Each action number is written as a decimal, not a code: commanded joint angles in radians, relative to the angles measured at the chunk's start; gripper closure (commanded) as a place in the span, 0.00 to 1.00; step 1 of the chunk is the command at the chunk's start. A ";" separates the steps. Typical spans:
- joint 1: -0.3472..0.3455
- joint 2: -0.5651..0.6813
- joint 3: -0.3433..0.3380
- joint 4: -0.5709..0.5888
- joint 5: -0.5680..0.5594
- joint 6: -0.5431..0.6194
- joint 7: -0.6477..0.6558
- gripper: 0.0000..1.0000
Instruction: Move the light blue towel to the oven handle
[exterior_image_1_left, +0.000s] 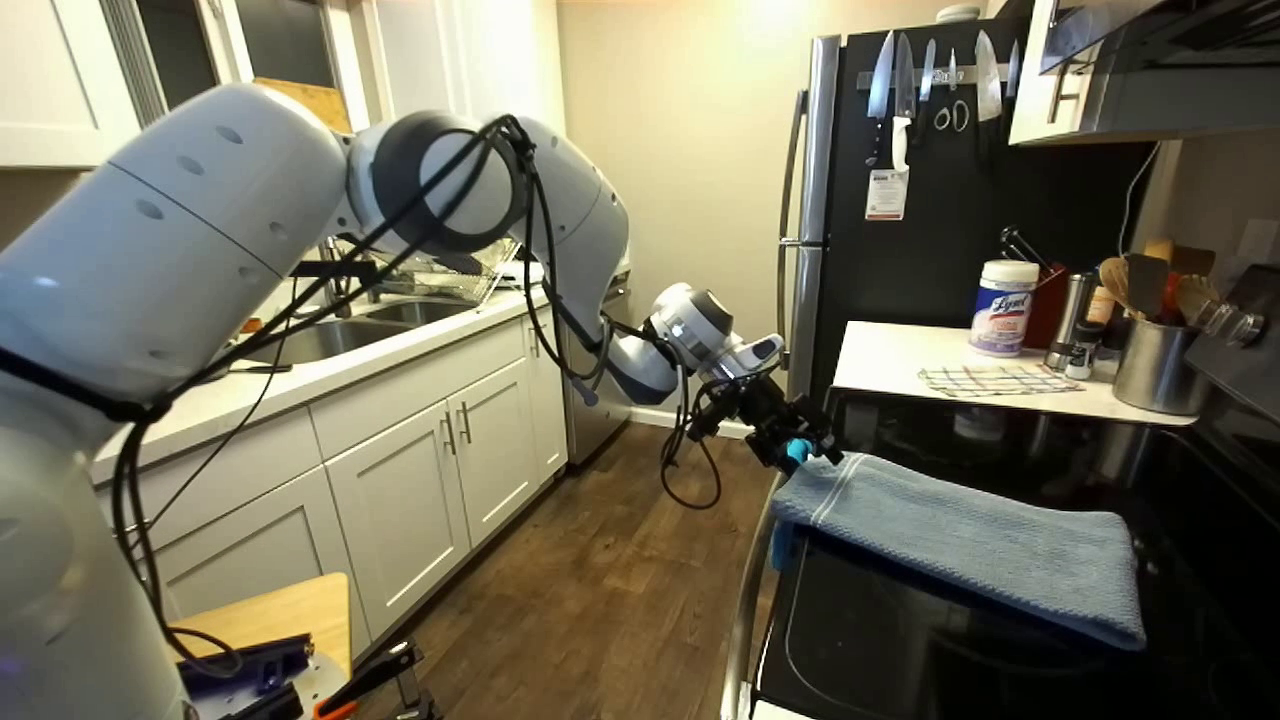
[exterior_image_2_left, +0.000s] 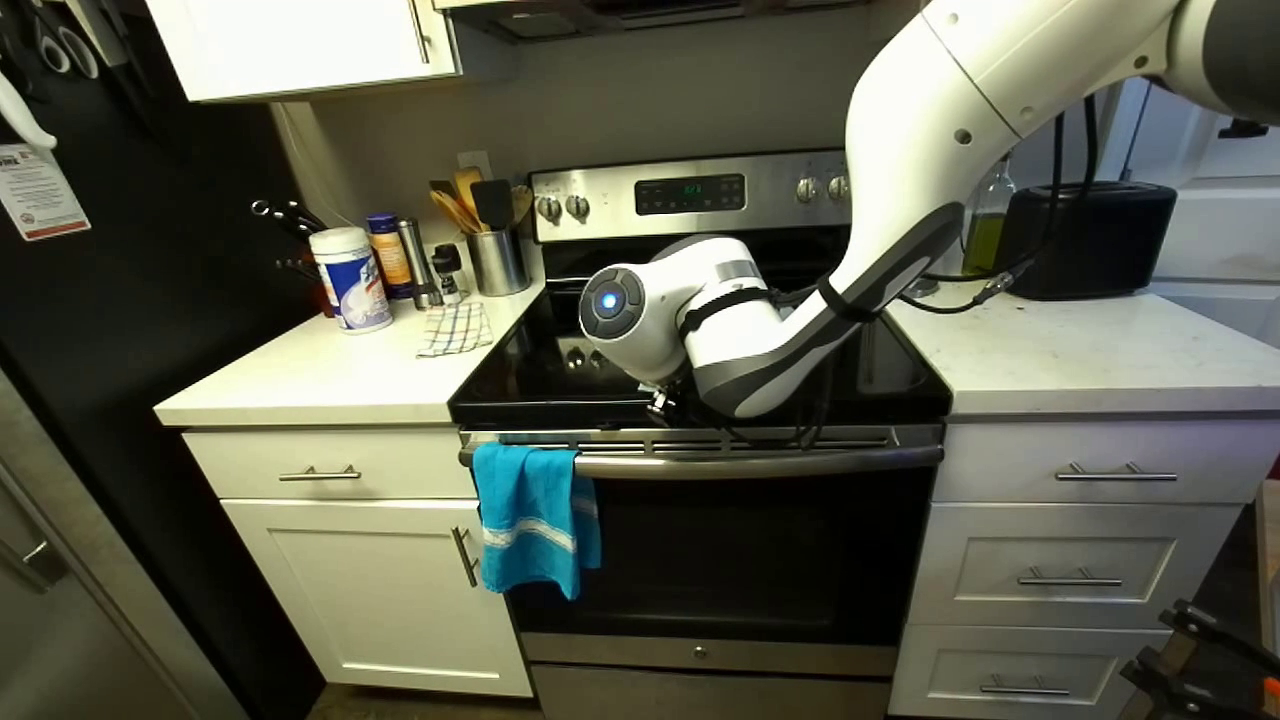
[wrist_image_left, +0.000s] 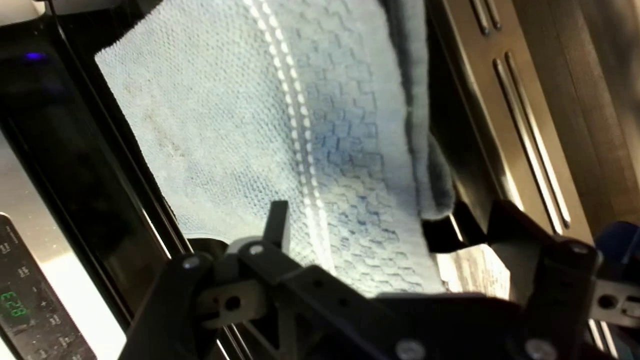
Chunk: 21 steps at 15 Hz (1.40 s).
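Utensils (exterior_image_2_left: 493, 205) in metal canister (exterior_image_2_left: 498, 264); light blue towel (exterior_image_1_left: 965, 540) on cooktop (exterior_image_1_left: 900, 640).

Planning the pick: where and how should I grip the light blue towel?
Likely the striped edge, pinched from above: it faces the oven's front trim, the light blue towel lies folded flat, and in the wrist view the open gripper straddles that edge.

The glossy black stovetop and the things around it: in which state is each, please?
Light blue cloth towel: folded, lying on stovetop
Black two-fingered gripper: open
Curved silver oven handle: partly covered
Bright blue white-striped towel: draped over handle
Black glass oven door: shut
Green digital display: lit
White-lidded Lysol canister: upright
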 joint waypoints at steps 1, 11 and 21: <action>0.004 -0.032 0.003 -0.022 -0.018 -0.022 -0.007 0.00; -0.011 -0.078 0.034 -0.090 0.005 -0.055 -0.102 0.00; -0.015 -0.120 0.036 -0.146 -0.014 -0.090 -0.100 0.27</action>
